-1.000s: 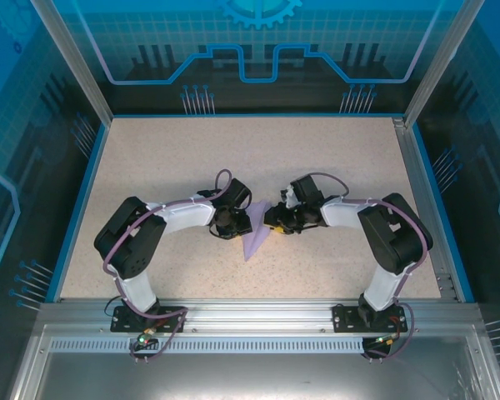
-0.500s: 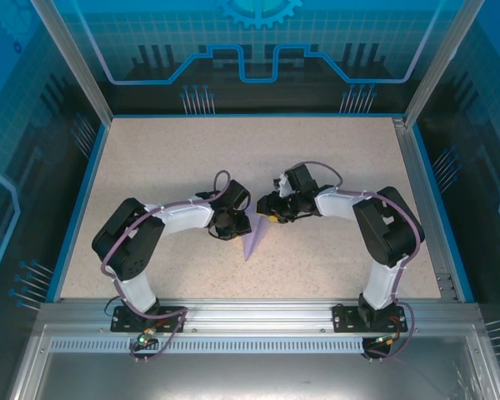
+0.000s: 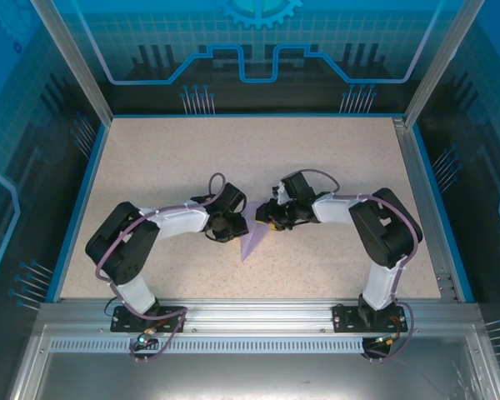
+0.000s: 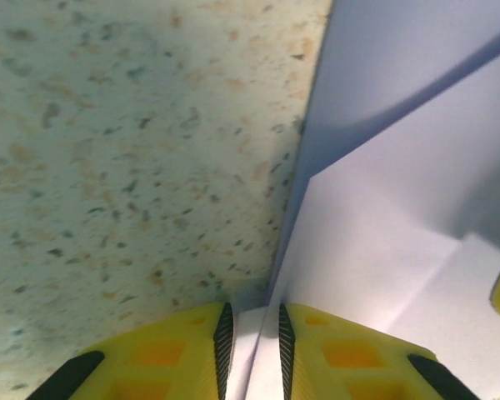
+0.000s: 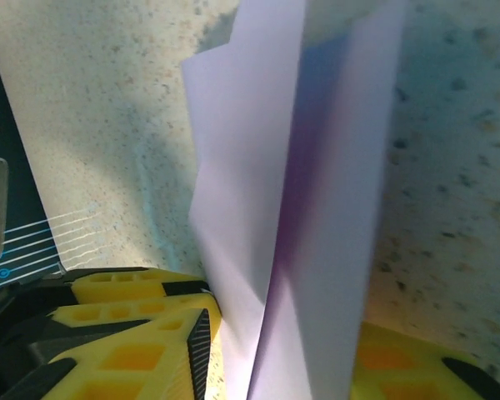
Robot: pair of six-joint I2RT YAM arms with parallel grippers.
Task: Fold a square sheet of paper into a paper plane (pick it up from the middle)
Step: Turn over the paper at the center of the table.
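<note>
Speckled table (image 3: 167,158) under lavender paper (image 3: 250,242), blue walls (image 3: 258,42)

The paper plane (image 3: 252,236) sits mid-table (image 3: 192,158) between the 2 arms, tip toward the near edge, with the left gripper (image 3: 231,225) at its left side and the right gripper (image 3: 267,220) at its right.

I have brought the right gripper (image 3: 267,220) leftward onto the paper plane (image 3: 250,242); the left gripper (image 3: 235,225) has shifted slightly left.
</note>
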